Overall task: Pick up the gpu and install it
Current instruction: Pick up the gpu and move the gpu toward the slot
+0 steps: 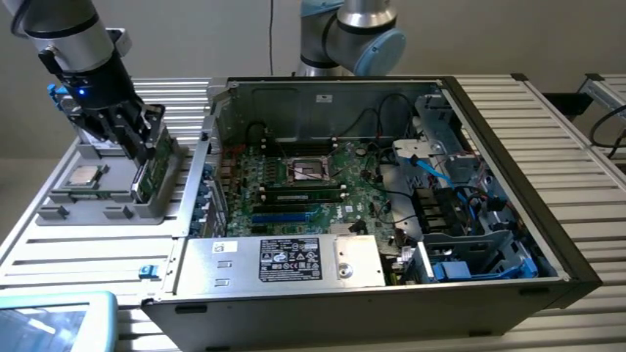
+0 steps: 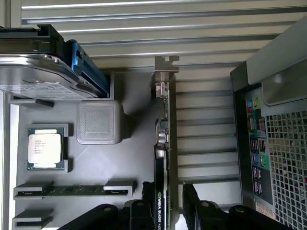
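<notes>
The gpu (image 1: 155,167) stands on edge in a slot of the grey parts tray (image 1: 98,214) at the exterior view's left, green board facing outward. My gripper (image 1: 145,147) has come down over it from above, one finger on each side of the card. In the wrist view the gpu (image 2: 165,143) appears edge-on, its silver bracket at the far end. The gripper (image 2: 168,211) is open, and its black fingers (image 2: 196,213) straddle the card with a small gap on both sides.
On the same tray lie a square CPU chip (image 2: 45,148), a memory stick (image 2: 72,190) and a silver hard drive with blue tabs (image 2: 38,72). The open computer case (image 1: 391,198) with its motherboard (image 1: 303,191) sits just to the exterior view's right of the tray.
</notes>
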`<move>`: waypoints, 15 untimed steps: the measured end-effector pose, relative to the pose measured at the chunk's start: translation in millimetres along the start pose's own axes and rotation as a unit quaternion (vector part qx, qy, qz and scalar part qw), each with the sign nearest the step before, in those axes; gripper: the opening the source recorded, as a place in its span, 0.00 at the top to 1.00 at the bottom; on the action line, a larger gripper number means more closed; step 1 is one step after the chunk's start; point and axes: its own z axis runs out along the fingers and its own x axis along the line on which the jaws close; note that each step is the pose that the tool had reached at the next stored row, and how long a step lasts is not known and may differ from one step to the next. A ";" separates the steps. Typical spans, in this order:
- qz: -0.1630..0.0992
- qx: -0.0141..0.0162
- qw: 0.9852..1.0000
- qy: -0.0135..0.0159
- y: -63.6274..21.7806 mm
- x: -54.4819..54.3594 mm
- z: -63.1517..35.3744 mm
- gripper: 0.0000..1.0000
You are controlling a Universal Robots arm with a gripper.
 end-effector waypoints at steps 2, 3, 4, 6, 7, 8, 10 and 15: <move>0.000 0.000 1.000 0.000 -0.1 0.1 3.7 0.62; 0.000 0.000 1.000 0.000 0.1 0.1 5.5 0.62; 0.000 0.000 1.000 0.000 0.3 0.2 7.4 0.62; 0.000 -0.001 1.000 0.000 1.2 0.4 11.0 0.62; 0.000 -0.001 1.000 0.000 1.7 0.5 12.9 0.62; 0.000 -0.001 1.000 0.000 2.2 0.6 14.6 0.62; 0.000 -0.002 1.000 0.000 4.0 1.2 17.9 0.62; 0.000 -0.006 1.000 0.000 9.5 4.3 24.3 0.62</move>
